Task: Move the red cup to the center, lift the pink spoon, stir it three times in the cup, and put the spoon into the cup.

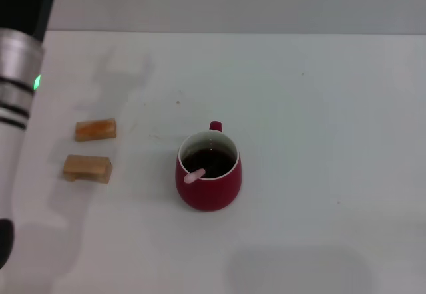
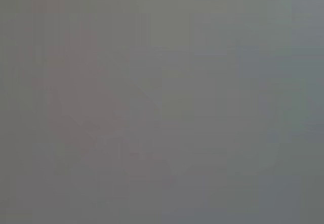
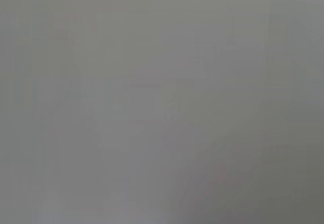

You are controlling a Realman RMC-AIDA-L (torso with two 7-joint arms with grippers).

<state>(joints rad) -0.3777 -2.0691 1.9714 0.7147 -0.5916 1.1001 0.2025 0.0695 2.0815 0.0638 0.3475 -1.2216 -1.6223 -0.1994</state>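
- Rounded dark-red cup (image 1: 208, 177) with white rim: upright near the white surface (image 1: 319, 121) centre, handle toward the far edge.
- Slim pink spoon (image 1: 195, 175): inside the cup, handle leaning on the rim; task looks complete.
- Two tan wooden blocks (image 1: 88, 167): toward the left edge.
- Left arm (image 1: 16, 94): raised at the left edge; neither claw visible, state unknown.

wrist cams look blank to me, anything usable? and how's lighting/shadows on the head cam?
Both wrist views: flat featureless grey, nothing resolvable. Head view: soft even light, no glare; faint arm shadows on the table near the blocks and along the near edge. Cup and spoon read clearly; left arm looms at the left edge.
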